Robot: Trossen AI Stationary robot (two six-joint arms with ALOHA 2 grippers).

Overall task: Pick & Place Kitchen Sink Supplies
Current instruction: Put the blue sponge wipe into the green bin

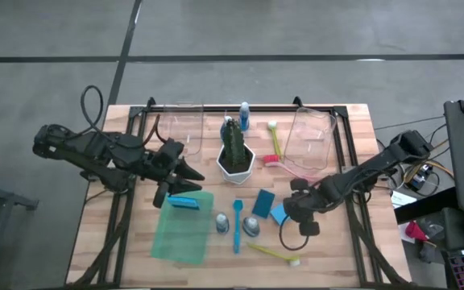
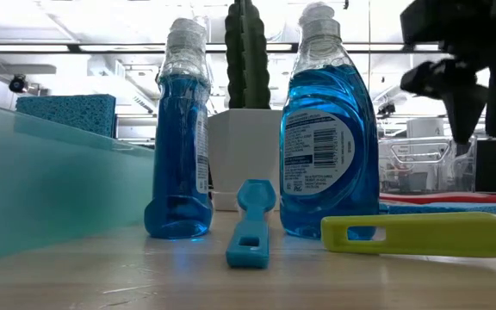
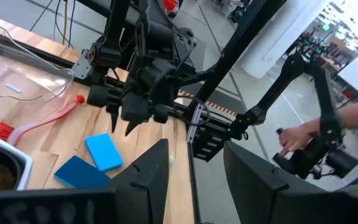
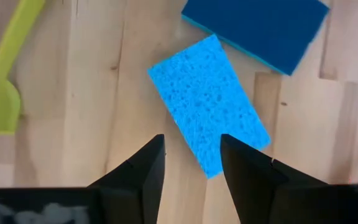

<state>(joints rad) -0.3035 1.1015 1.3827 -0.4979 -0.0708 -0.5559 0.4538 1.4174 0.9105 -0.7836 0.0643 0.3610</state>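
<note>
My right gripper (image 4: 191,155) is open and points down just above the light blue sponge (image 4: 210,118), whose one end lies under the gap between the fingers. The left wrist view shows those fingertips (image 3: 129,127) clear of that sponge (image 3: 104,151). The dark blue sponge (image 1: 263,201) lies flat beside it. My left gripper (image 1: 182,171) is open and hovers over the far end of the green tray (image 1: 180,238). A third blue sponge (image 1: 185,201) rests on that end. Two blue bottles (image 1: 221,223) (image 1: 250,226) stand upright with the blue brush (image 1: 237,225) between them.
A yellow brush (image 1: 274,253) lies near the table's near edge. A pink brush (image 1: 284,165), another brush (image 1: 273,137) and two more bottles are by the potted cactus (image 1: 234,153). Clear bins (image 1: 180,121) (image 1: 308,141) sit along the far edge. A person's hand (image 3: 303,134) shows beyond the table.
</note>
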